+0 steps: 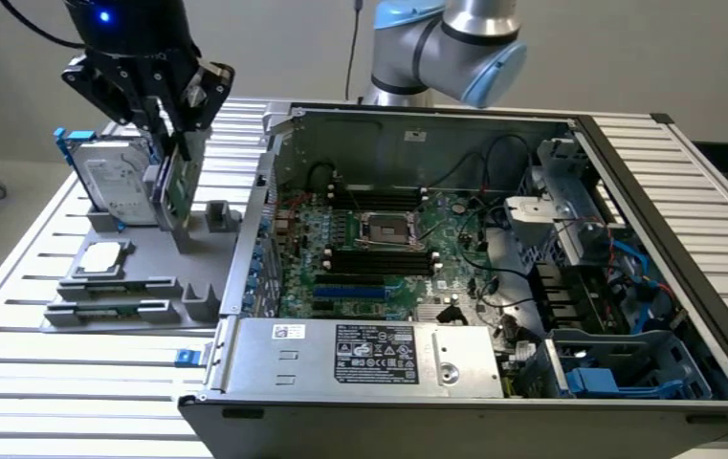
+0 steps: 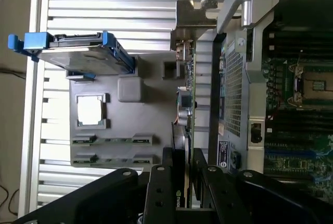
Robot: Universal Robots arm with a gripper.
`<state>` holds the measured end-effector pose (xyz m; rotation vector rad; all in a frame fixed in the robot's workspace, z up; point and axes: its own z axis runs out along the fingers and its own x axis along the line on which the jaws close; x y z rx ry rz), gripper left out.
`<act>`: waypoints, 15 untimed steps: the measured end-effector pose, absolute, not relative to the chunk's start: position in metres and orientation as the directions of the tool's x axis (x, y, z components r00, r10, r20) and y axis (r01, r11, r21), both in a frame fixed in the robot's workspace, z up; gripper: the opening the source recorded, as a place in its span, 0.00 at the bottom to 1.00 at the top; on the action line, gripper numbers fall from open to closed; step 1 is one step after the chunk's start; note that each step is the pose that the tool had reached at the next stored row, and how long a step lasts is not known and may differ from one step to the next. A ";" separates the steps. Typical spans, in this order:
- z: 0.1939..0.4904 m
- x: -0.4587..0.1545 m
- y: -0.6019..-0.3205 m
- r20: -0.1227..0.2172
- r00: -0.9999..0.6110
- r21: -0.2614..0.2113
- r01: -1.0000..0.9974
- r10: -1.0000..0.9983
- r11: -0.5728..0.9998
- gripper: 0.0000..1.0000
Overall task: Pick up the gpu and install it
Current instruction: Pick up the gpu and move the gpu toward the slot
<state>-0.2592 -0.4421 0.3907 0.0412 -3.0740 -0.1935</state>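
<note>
A slatted metal desk [image 1: 32, 382] carries one open computer case [image 1: 466, 423], its white label [image 1: 374, 352] too small to read, and one grey tray [image 1: 160, 260]. The tray holds two memory sticks [image 1: 115, 308], one processor [image 1: 99, 256] and one hard drive [image 1: 119, 182]. The tool [image 2: 180, 174] is clamped on the single gpu [image 1: 181, 186], which hangs in the air above the tray beside the drive.

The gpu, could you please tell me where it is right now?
In the exterior view's upper left, the gpu hangs in the air above the grey holder beside the hard drive, clasped by the claw.
</note>
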 end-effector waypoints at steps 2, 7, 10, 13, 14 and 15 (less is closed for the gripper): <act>0.396 -0.255 -0.444 0.071 -0.997 0.126 -0.021 -0.030 0.992 0.26; 0.415 -0.240 -0.448 0.089 -0.996 0.127 -0.019 -0.031 0.992 0.26; 0.421 -0.233 -0.452 0.110 -0.993 0.128 -0.017 -0.031 0.992 0.26; 0.423 -0.228 -0.456 0.140 -0.990 0.128 -0.012 -0.030 0.992 0.26; 0.424 -0.225 -0.457 0.149 -0.988 0.128 -0.011 -0.031 0.992 0.26; 0.425 -0.222 -0.458 0.156 -0.987 0.128 -0.011 -0.031 0.992 0.26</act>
